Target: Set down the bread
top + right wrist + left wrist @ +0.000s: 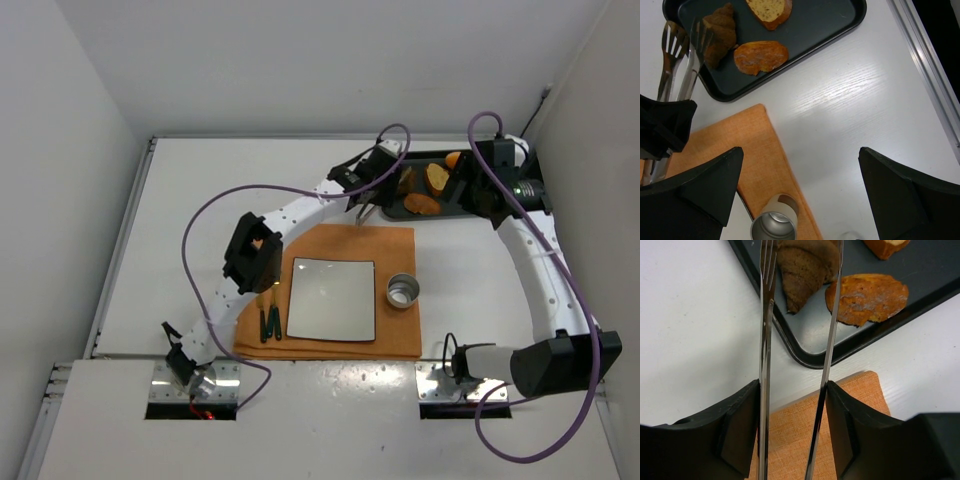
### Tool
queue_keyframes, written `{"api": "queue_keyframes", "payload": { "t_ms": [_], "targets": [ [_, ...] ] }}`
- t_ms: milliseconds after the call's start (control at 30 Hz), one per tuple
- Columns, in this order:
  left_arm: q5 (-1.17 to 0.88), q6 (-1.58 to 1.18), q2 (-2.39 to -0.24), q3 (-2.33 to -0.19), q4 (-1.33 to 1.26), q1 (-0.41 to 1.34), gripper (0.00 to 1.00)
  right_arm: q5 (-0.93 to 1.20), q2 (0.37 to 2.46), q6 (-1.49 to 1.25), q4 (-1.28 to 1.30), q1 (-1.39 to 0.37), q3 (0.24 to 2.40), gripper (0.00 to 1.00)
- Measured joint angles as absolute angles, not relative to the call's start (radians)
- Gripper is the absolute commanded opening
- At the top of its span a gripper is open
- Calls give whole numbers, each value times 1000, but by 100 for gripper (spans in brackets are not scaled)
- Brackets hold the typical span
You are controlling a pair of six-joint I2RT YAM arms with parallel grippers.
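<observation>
Although my left gripper (792,425) is about half open on the tongs (765,340), its wrist view cuts off their tips — and the top of the bread (802,267), which lies in the dark tray (805,347) between the two blades. My right wrist view shows the forked tips whole, at the bread's left side; whether they touch it I cannot tell. My right gripper (800,155) stands wide, holding nothing, above the table (850,100) beside the orange mat (760,150) — a metal cup (774,225) is partly cut off below.
</observation>
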State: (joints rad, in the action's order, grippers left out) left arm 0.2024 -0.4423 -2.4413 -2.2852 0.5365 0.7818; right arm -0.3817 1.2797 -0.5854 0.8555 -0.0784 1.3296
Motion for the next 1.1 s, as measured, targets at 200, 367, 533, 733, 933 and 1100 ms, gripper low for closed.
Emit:
{"api": "queue_keyframes", "payload": {
  "t_ms": [200,367,533,733,933,1100],
  "targets": [
    [195,-424,-2425,-2287,539,782,58,-381,1280,-583,854,-78,1322,100],
    [187,-414,-2425,-2288,554,782,58,-381,1280,-583,854,-78,1322,100],
    [188,-403,-2425,-2288,564,782,58,-381,1280,-583,854,-78,1319,100],
    [189,-400,-2428,-2290,576,782,58,-371,1280,-583,853,-78,1319,100],
    [194,-390,-2450,-2294,577,782,58,-362,1280,-583,853,-78,1319,100],
    [195,-377,-2476,-2295,587,781,58,-362,1280,-583,853,-78,1319,100]
  ]
}}
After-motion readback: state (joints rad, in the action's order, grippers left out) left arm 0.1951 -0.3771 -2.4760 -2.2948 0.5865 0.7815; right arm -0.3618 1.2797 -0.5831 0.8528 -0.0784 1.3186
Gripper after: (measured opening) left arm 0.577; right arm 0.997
